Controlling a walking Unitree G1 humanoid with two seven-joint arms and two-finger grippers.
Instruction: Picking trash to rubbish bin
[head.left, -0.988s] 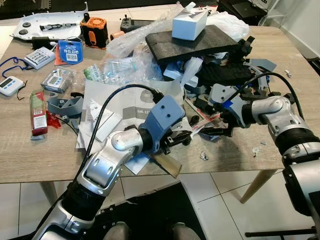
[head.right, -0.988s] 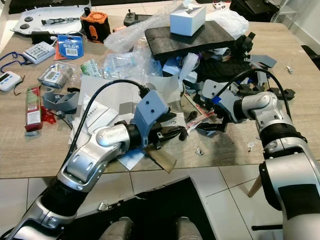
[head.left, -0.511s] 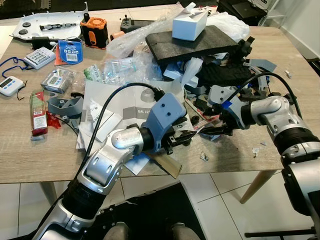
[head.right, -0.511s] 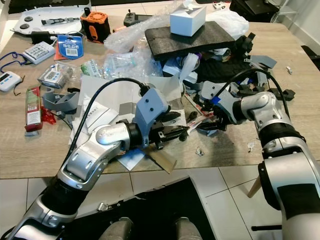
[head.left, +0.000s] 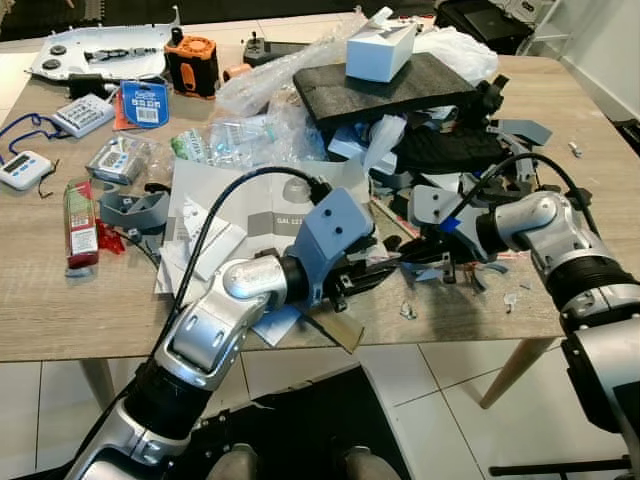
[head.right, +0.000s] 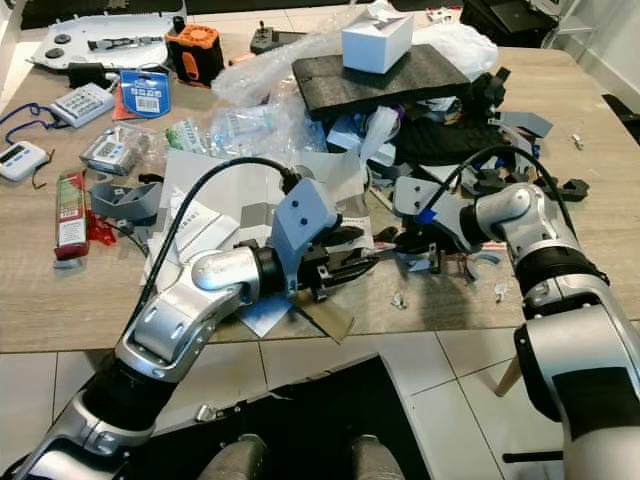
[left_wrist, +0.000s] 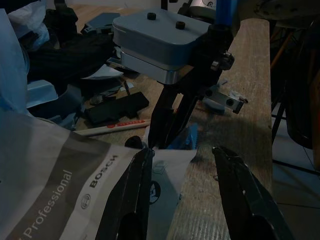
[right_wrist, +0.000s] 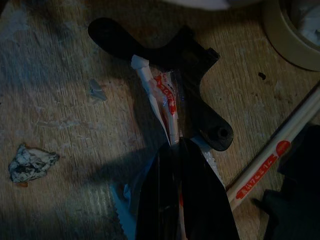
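Observation:
My right gripper (head.left: 402, 260) is shut on a thin red-and-white wrapper (right_wrist: 161, 97), low over the table's front part. In the right wrist view the wrapper runs out from the shut fingertips across a black plastic piece (right_wrist: 200, 107). My left gripper (head.left: 372, 268) is open and points at the right one, tip nearly to tip. In the left wrist view its two fingers (left_wrist: 132, 200) stand apart over a Bosch leaflet (left_wrist: 75, 190), with the right gripper's fingers (left_wrist: 167, 117) and a blue scrap (left_wrist: 187, 137) just ahead.
The wooden table (head.left: 470, 310) carries a heap of bags, paper and black parts. A dark foam slab (head.left: 390, 85) bears a white box (head.left: 380, 50). Chopsticks in a sleeve (right_wrist: 270, 160) and a crumpled scrap (right_wrist: 30, 162) lie near. The front edge is close.
My right gripper has shut on the wrapper, hardly moving. The left arm has barely shifted.

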